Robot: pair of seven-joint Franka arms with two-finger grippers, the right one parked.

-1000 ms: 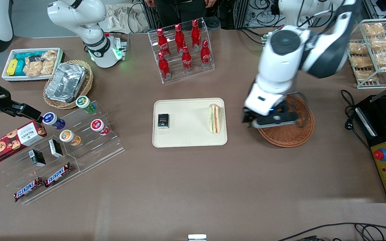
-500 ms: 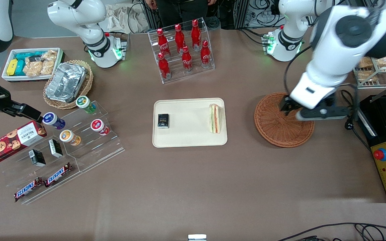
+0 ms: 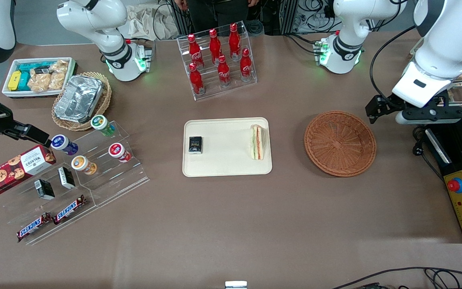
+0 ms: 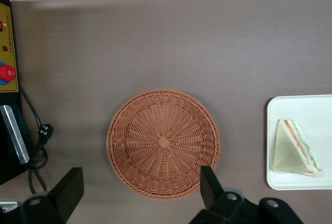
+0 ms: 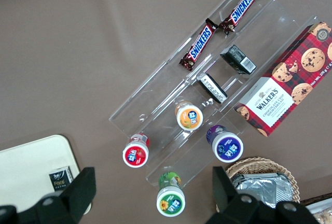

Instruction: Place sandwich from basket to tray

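Observation:
The sandwich (image 3: 256, 142) (image 4: 294, 149) lies on the cream tray (image 3: 227, 162) (image 4: 293, 109), at the tray's end nearest the basket. The round reddish-brown wicker basket (image 3: 340, 143) (image 4: 163, 142) has nothing in it. My gripper (image 3: 375, 109) (image 4: 140, 186) hangs high over the table beside the basket's rim, toward the working arm's end, a little farther from the front camera than the basket's middle. Its two black fingers (image 4: 70, 189) stand wide apart and hold nothing.
A small black box (image 3: 195, 145) also lies on the tray. A black control box with a red button (image 3: 461, 200) and a cable (image 4: 36, 146) lie beside the basket at the working arm's end. A cola bottle rack (image 3: 217, 56) stands farther back.
My gripper has moved off the basket toward the working arm's end of the table and risen. The sandwich has stayed on the tray and the basket has stayed where it was.

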